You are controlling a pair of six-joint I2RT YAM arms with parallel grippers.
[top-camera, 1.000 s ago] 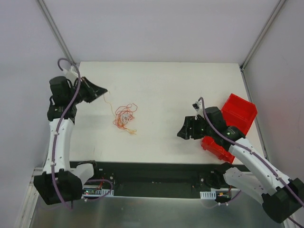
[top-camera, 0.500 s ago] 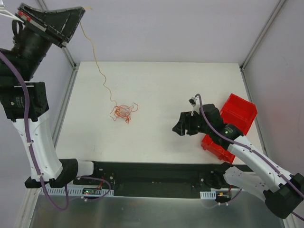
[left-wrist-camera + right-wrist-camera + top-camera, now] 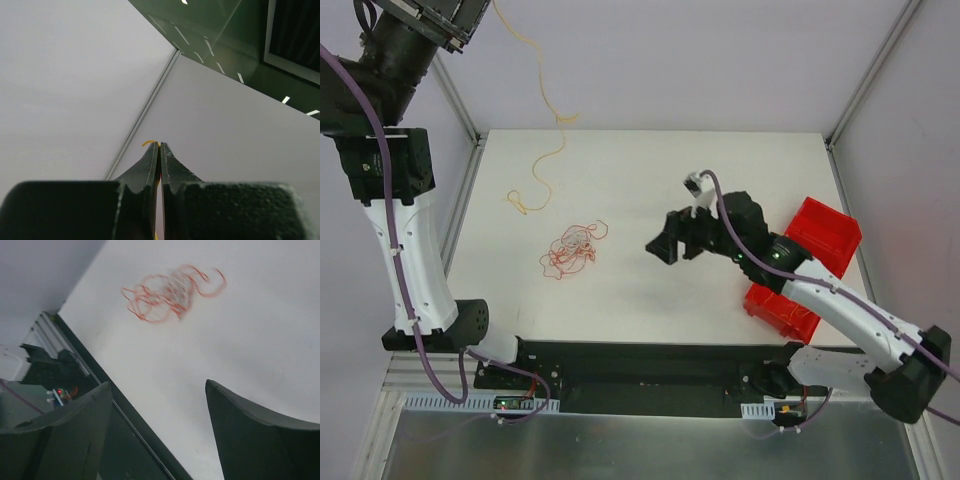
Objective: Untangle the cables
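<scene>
Cables (image 3: 570,250) lie in a red knot on the counter (image 3: 720,170) near its left edge. One yellow cable (image 3: 548,150) dangles from the left gripper (image 3: 159,150), jaws clamped on it. The right gripper (image 3: 662,246) hovers mid-counter, jaws apart. That thin strand might slip free and drop onto the knot.

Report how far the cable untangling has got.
Done: one yellow-orange cable looks free, its lower end lying on the table apart from the red-orange clump. In hand: the left claw is shut on that cable, held high. Left: that clump is a knot; the right claw, open, hovers short of it.
</scene>
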